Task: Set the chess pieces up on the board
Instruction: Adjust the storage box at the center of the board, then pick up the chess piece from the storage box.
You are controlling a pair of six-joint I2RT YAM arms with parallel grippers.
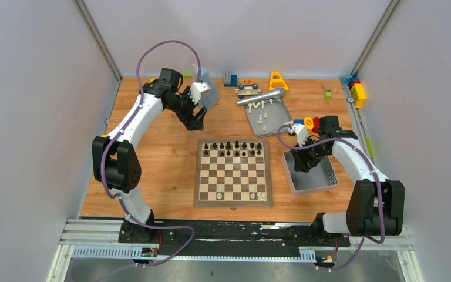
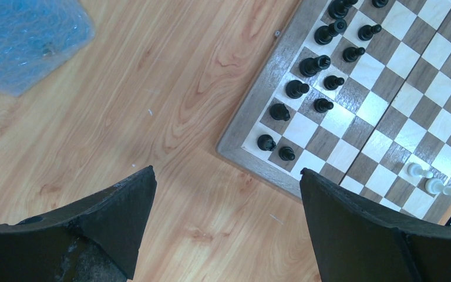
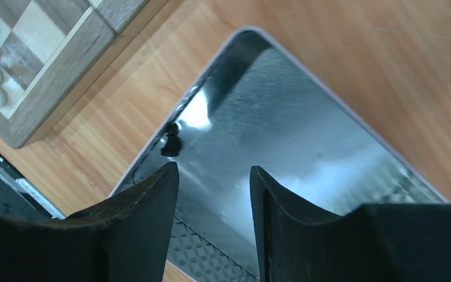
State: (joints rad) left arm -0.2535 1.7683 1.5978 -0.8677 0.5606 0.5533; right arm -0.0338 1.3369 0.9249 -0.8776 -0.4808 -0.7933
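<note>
Evidently the step in hand is fetching a black piece [image 3: 171, 144] that lies near a corner of the grey tray [image 3: 305, 135], which sits off the right edge of the board [image 1: 233, 172]. Above the tray, the right gripper [image 3: 214, 176] hovers just beside the piece, fingers parted and empty. Next it must centre on the piece and lower. Near the board's far-left corner, the left gripper [image 2: 226, 182] hangs fully spread. Only the right wrist view shows that piece.

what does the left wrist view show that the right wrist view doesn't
Only the left wrist view: two rows of black pieces along one edge of the board, and crinkled blue plastic on the table. Only the right wrist view: a grey tray with one black piece in its corner. Both: the board with a few white pieces, the wooden table, and each arm's own open end effector.
</note>
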